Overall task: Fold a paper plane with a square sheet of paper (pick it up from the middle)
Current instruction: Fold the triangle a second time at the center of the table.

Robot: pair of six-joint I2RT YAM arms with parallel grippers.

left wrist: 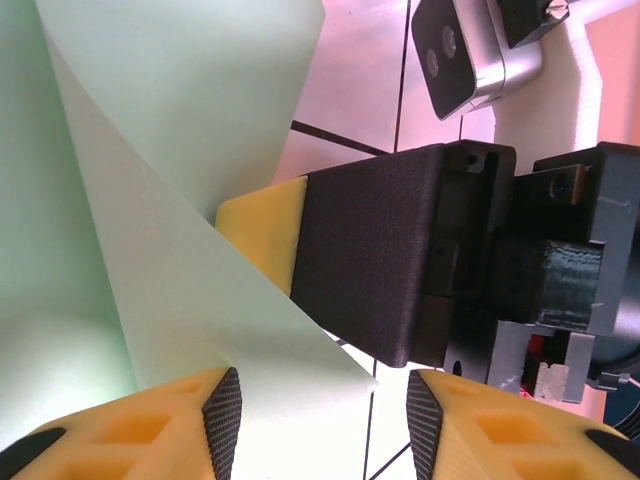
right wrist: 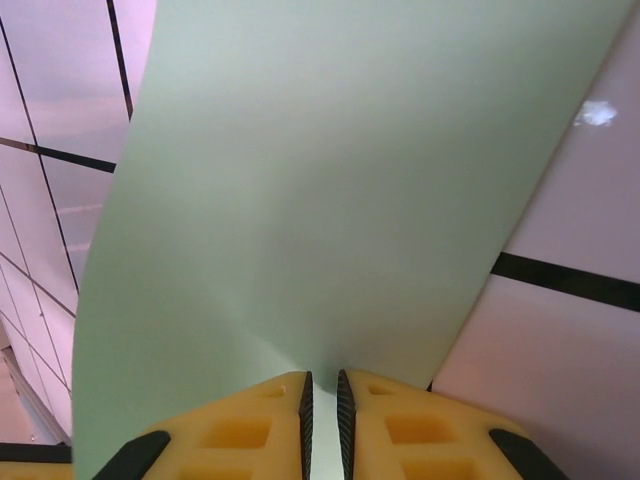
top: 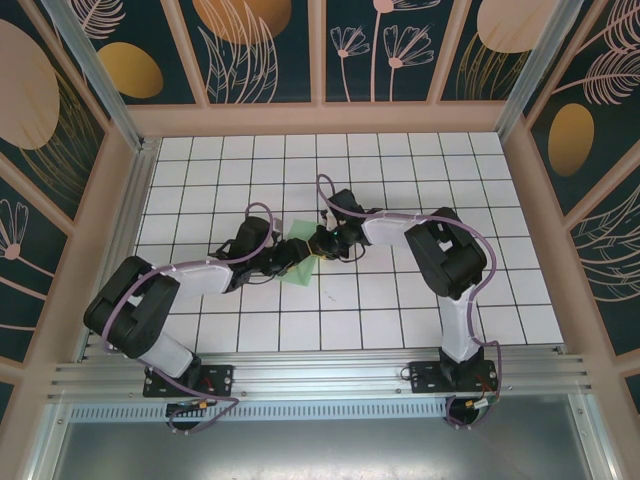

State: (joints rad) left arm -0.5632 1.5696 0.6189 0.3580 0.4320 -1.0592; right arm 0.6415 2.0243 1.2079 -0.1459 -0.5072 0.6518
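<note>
The square sheet of paper (top: 299,268) is arching off the middle of the tabletop (top: 400,320), between your two tools. On the near left, your left tool (left wrist: 322,420) is standing with its jaws apart. A corner of the sheet is lying loose in the gap, so it is gripping nothing. Just beyond, your right tool (right wrist: 322,390) is pinching the sheet tight, probably keeping it raised for a fold.
</note>
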